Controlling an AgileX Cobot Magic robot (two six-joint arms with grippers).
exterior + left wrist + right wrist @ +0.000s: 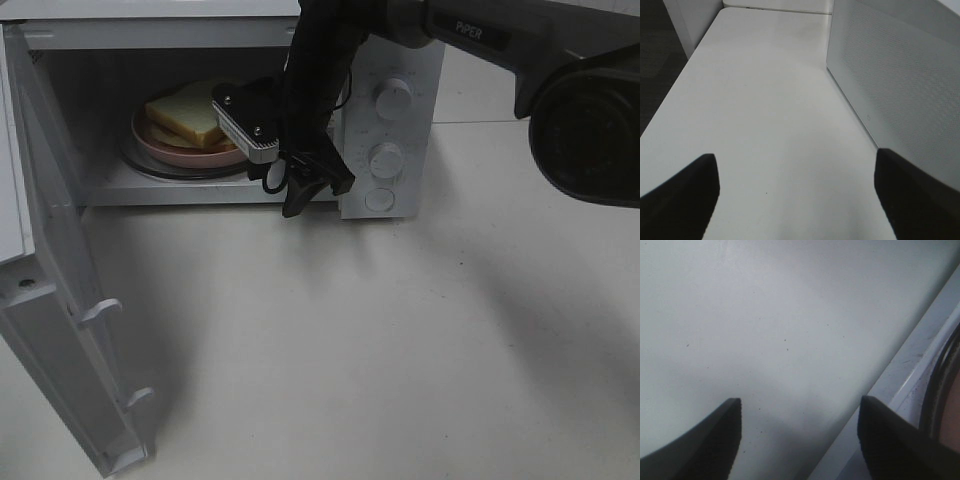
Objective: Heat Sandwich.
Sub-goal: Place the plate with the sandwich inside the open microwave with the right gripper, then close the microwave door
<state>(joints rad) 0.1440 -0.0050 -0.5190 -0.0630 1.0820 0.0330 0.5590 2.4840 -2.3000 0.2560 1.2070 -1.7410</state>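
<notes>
Right arm reaches across the white table to the microwave, whose door stands open; inside, a pink plate carries the sandwich; right gripper hangs just before the opening, jaws apart, empty; left gripper hovers over the table, jaws wide apart, empty.

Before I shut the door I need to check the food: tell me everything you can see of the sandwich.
The sandwich is two thick pale bread slices, with light-brown crust showing at the edges. It lies flat on the pink plate inside the open microwave. The right arm hides its right corner; nothing grips it.
</notes>
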